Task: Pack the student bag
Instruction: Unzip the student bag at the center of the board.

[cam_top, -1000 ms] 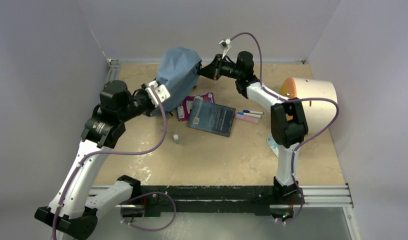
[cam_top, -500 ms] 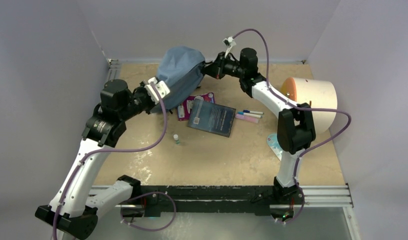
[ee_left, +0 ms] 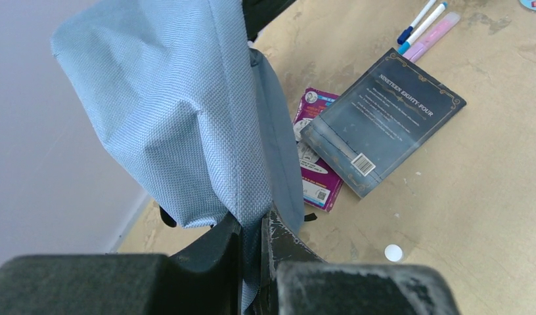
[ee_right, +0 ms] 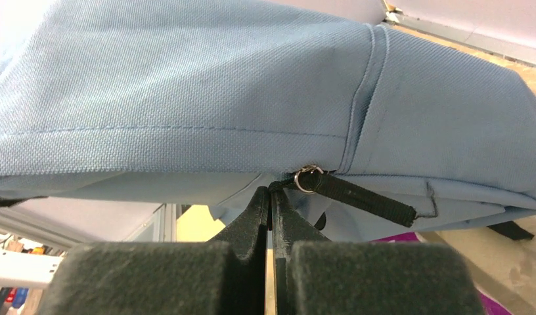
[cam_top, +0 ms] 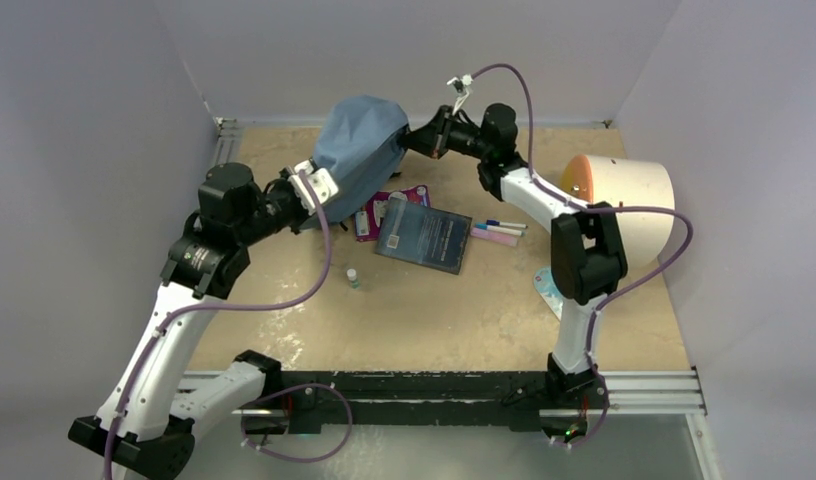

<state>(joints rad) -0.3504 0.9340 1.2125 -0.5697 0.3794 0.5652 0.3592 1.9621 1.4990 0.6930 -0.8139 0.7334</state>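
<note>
As the left gripper and right gripper clamped opposite ends, the student bag hung upper centre, long axis running lower-left to upper-right.

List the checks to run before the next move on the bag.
1. Grip of left gripper on student bag fabric: ok, shut.
2. Grip of right gripper on zipper pull: ok, shut on its end.
3. Bag opening wide enough: cannot tell, no view shows it.
4. Bag bottom off the table: cannot tell.
5. Packing of book and markers: not ok, both lie on the table.
</note>
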